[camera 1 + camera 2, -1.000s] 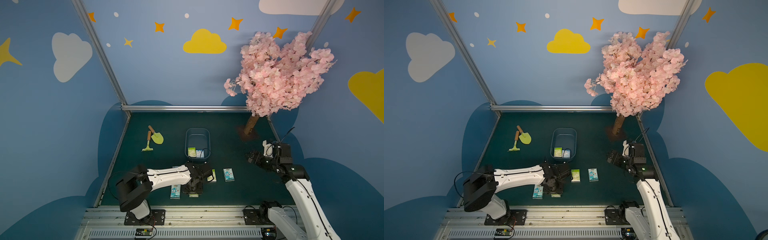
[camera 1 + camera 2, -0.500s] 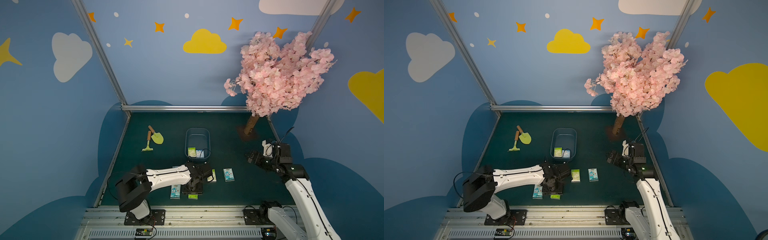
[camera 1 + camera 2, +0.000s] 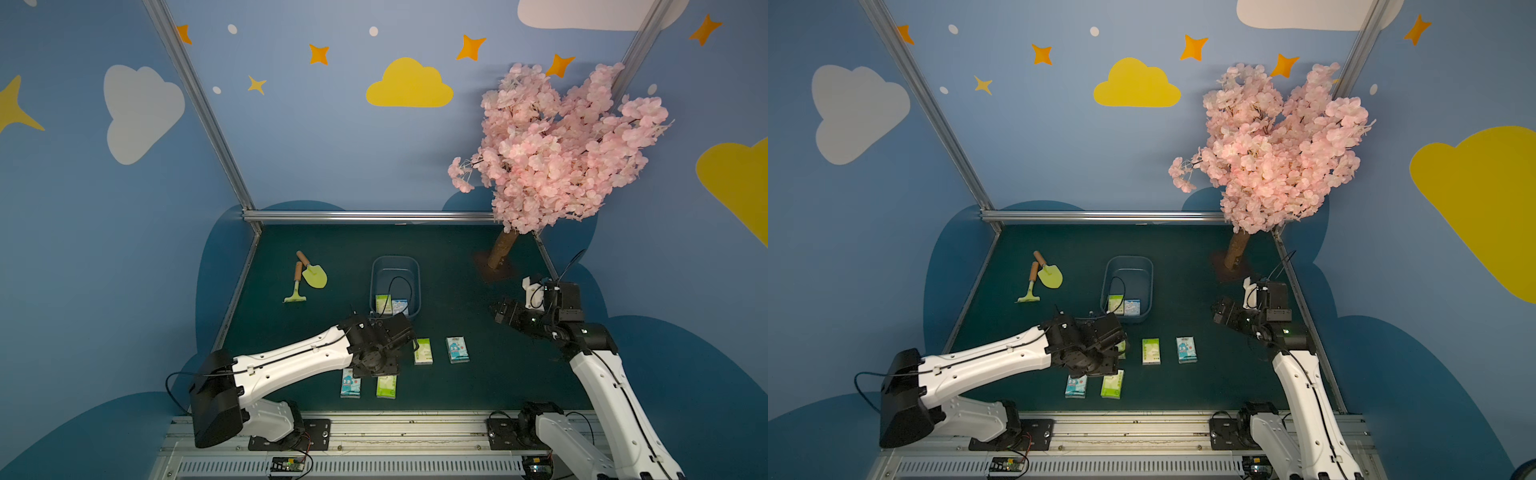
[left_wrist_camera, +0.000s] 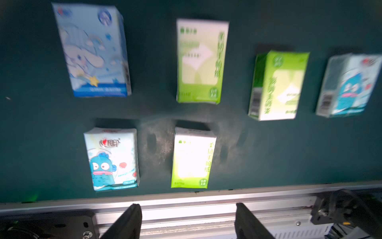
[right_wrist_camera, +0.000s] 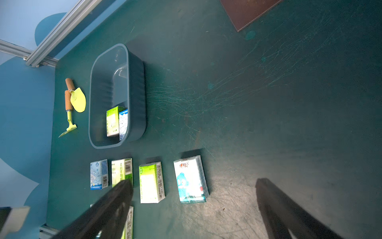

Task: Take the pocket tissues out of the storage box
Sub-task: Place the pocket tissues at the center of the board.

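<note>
The grey-blue storage box (image 3: 394, 261) stands mid-table with two pocket tissues upright inside, one green (image 3: 382, 303) and one blue (image 3: 400, 306). Several more packs lie on the mat in front of it. A lime green pack (image 4: 191, 158) lies beside a blue cartoon pack (image 4: 111, 159) in the near row. My left gripper (image 4: 187, 207) hangs just above that green pack, open and holding nothing. In both top views its wrist (image 3: 1088, 345) hides part of the far row. My right gripper (image 3: 500, 311) hovers open and empty at the right, apart from all packs.
A yellow toy shovel (image 3: 313, 274) and rake (image 3: 296, 291) lie left of the box. A pink blossom tree (image 3: 503, 253) stands at the back right on a brown base. A metal rail (image 4: 186, 204) runs along the table's front edge just past the near packs.
My left gripper has opened and let go of the lime green pack, which now lies on the mat beside the blue pack. The right arm has moved slightly.
</note>
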{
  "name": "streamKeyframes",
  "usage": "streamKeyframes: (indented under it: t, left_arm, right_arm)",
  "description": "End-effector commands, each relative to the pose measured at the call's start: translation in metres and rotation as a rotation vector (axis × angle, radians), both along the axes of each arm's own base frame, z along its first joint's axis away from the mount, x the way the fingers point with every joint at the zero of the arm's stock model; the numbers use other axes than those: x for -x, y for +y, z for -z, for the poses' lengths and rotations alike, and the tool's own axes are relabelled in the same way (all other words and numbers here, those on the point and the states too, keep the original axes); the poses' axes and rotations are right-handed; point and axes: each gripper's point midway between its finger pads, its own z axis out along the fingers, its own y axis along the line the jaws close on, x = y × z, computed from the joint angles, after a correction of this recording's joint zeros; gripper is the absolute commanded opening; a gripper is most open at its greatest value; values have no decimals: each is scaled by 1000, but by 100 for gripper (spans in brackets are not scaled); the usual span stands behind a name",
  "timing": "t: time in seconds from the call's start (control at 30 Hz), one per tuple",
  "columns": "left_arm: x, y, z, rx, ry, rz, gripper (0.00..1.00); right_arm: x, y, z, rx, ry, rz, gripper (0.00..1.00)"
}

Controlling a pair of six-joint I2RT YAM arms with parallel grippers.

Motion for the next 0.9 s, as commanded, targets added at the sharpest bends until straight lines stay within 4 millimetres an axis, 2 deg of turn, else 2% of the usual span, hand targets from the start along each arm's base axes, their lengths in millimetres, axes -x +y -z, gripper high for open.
streamKeyframes:
  t: [0.0,0.2,0.37,0.6,0.87]
  left_arm:
    - [-18,25,-27,-28,-102,-31,75]
    - [-50,39,-65,157,-198,-131,74]
    - [-72,52,-82,298,-244,-187,73]
    - [-97,61,-84,472,-214,-208,73]
    - [-129,76,-68,699,-164,-260,72]
  right_arm:
    - [-6,8,-18,-23,-38,-52,98]
    - [-22,22,-28,-91,-33,-42,98]
    - [-28,45,-32,-87,-9,-109,98]
    - [-37,82,-32,-49,34,-182,98]
    - [-39,139,-20,-40,118,-261,98]
